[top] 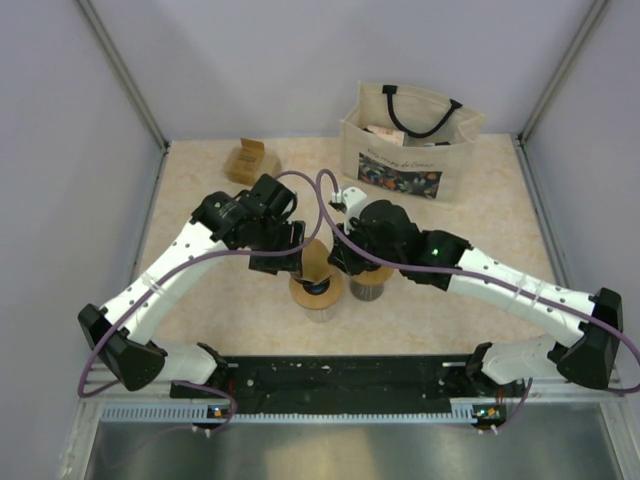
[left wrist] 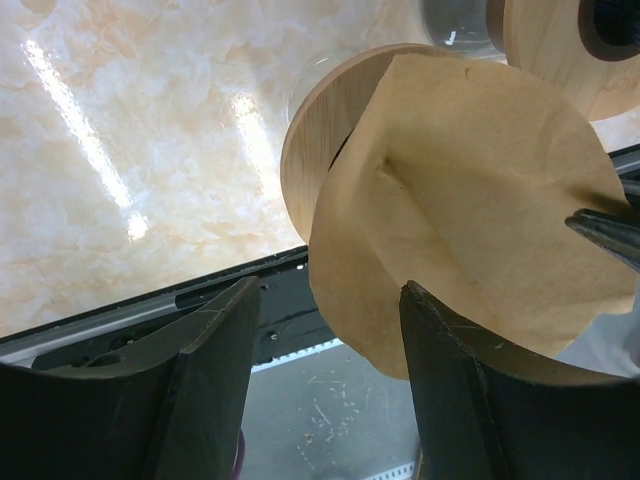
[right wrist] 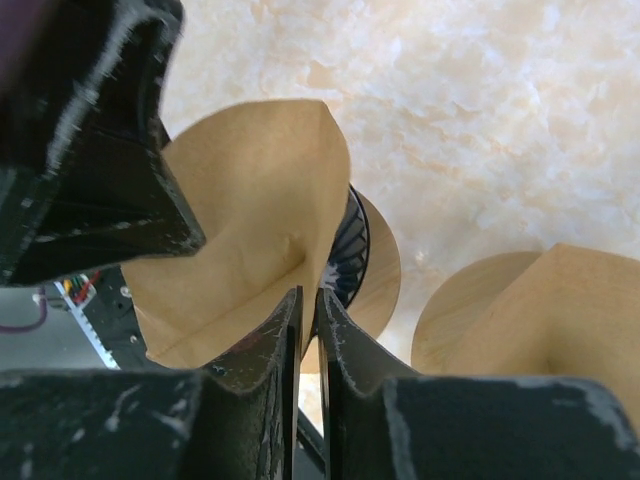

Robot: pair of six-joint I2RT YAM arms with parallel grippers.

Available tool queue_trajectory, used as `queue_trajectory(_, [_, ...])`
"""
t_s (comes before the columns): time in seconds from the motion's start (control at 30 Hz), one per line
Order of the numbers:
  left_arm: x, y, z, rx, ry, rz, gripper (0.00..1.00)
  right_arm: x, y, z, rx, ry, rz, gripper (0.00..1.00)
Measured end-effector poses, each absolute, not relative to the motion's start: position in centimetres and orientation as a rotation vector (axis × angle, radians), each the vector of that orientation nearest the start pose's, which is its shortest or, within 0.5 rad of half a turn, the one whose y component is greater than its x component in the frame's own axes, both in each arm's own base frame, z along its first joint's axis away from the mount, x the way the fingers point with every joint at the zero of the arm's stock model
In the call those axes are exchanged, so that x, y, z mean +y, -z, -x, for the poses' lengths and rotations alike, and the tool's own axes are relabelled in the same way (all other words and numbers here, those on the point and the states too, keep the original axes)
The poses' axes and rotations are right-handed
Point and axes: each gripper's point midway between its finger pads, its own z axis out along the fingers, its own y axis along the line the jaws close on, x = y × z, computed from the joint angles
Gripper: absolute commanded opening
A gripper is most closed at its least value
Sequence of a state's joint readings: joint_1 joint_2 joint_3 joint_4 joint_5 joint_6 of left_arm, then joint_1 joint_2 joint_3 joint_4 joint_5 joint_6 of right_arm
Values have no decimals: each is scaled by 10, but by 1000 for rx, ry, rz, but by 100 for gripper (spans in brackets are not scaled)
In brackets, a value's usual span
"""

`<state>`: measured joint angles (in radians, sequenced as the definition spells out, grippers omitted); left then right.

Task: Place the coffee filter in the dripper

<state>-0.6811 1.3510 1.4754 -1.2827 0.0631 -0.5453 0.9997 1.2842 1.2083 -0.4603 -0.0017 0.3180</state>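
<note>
A brown paper coffee filter hangs, partly spread open, over the dripper, a glass vessel with a round wooden collar. In the right wrist view my right gripper is shut on the filter's edge, just above the dripper's dark ribbed cone. In the left wrist view my left gripper is open; the filter lies against its right finger, in front of the wooden collar. Both grippers, left and right, meet over the dripper.
A second wooden-collared holder with folded filters stands just right of the dripper, also in the right wrist view. A canvas tote bag and a small cardboard box stand at the back. A black rail runs along the near edge.
</note>
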Motion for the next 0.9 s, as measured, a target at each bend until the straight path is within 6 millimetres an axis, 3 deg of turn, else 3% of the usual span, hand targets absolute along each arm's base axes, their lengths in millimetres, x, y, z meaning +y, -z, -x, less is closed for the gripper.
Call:
queue_trajectory(0.23, [-190,-207,-181,2836,392,-210,63,328,-226,-195,2134,-739,759,8])
queue_trajectory(0.57, [-193,-193,-184,2844,413,-195,63,333,-224,-193,2116,-766,772,8])
queue_trajectory(0.73, [-194,-194,-185,2840,417,-194,63,334,-221,-193,2111,-772,781,16])
queue_trajectory(0.9, [-194,-195,-186,2832,422,-194,68,334,-223,-193,2105,-774,782,34])
